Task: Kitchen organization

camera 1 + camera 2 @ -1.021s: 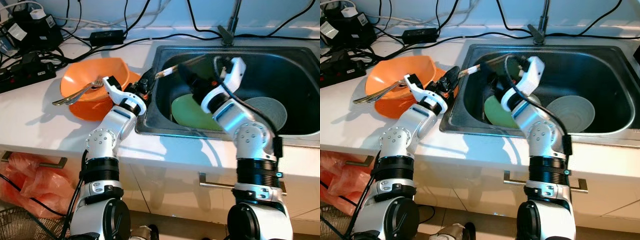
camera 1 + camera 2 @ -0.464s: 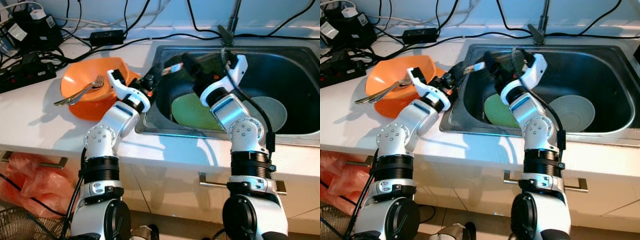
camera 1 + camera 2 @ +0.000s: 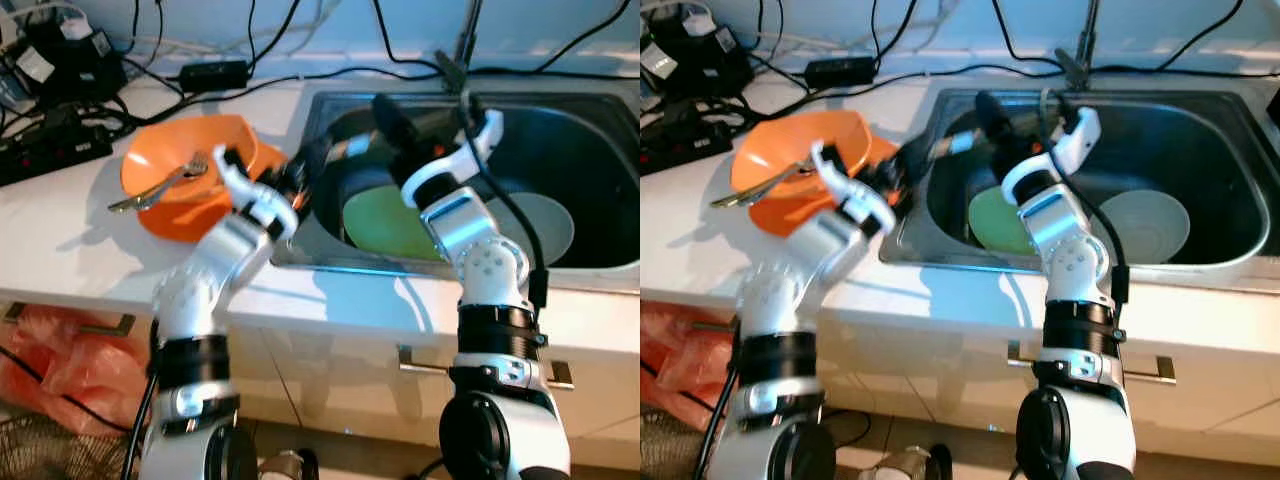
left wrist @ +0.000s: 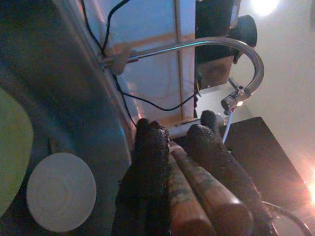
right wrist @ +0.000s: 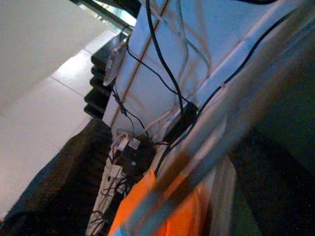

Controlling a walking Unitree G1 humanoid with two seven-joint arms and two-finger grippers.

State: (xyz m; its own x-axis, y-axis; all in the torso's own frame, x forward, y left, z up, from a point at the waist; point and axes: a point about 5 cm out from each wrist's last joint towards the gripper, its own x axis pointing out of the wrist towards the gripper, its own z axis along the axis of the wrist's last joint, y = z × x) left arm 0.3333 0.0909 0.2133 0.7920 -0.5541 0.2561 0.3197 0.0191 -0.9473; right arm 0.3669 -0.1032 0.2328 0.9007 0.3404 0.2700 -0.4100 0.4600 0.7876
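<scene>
Your left gripper (image 4: 179, 142) sits at the sink's (image 3: 300, 215) near-left rim, fingers clamped on a pair of wooden chopsticks (image 4: 197, 191) that run between the two black pads; the wrist view looks past them to the faucet (image 4: 216, 44) arching above the basin. The chopsticks' far ends reach over the sink's left edge, toward your right gripper (image 3: 385, 115), which hangs above the sink near its back-left corner; its wrist view is blurred by streaks and you cannot tell how wide its fingers stand. Down in the sink: a green plate (image 3: 385, 225) left of centre, a grey plate (image 3: 545, 220) to its right. On the counter just left of the sink, an orange bowl (image 3: 165, 170) holding a fork (image 3: 160, 185). Black cables and a power strip (image 3: 50, 150) lie further left of the sink.
</scene>
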